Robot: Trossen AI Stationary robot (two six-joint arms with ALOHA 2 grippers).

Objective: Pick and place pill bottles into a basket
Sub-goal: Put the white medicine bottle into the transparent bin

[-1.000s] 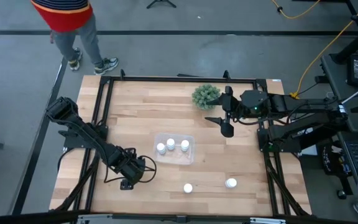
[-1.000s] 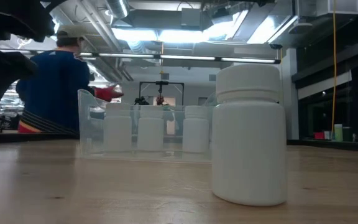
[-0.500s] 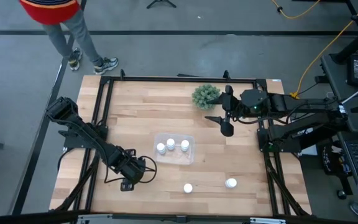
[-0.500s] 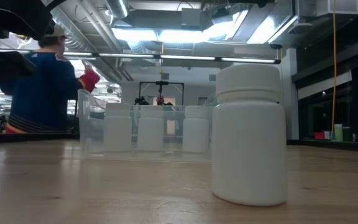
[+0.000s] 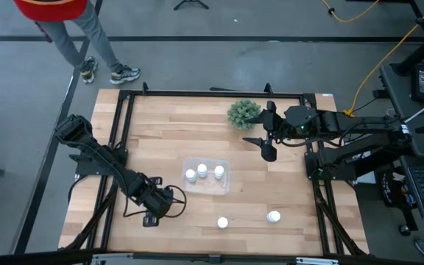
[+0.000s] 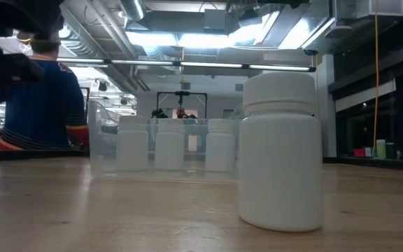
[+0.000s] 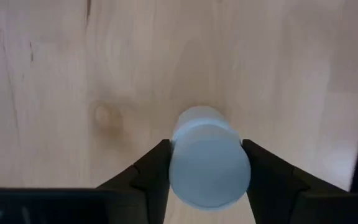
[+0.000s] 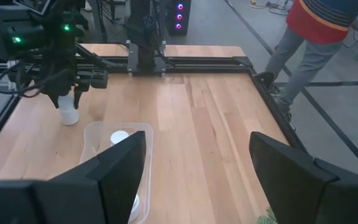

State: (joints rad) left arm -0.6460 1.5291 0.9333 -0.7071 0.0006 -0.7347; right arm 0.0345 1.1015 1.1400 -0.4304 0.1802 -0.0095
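A white pill bottle [image 7: 209, 165] stands on the table near its front left, with my left gripper [image 7: 205, 146] shut on it from above. The right wrist view shows that bottle [image 8: 69, 115] under the left gripper [image 8: 67, 93]. The clear basket [image 5: 224, 188] sits mid-table with three bottles [image 5: 202, 172] upright inside. Two more bottles [image 5: 222, 222] [image 5: 273, 216] stand near the front edge. One of them fills the low view [image 6: 280, 150], with the basket [image 6: 96, 133] behind it. My right gripper [image 5: 267, 147] hangs open at the far right, beside the green plant. My left gripper pinches the bottle between its two fingers [image 7: 151, 171], one on each side of the bottle's top part [image 7: 176, 162]. The fingers point down from above. The bottle stands upright with its base [image 8: 70, 121] on the table.
A green spiky plant [image 5: 243, 112] stands at the far edge near my right gripper. Black frame rails [image 5: 121, 140] run along the table's sides. A person [image 6: 40, 98] stands beyond the far edge. Bare wood lies between the basket and the front bottles.
The person beyond the far edge has shifted their upper body toward the left. No bottle and no arm has visibly shifted.
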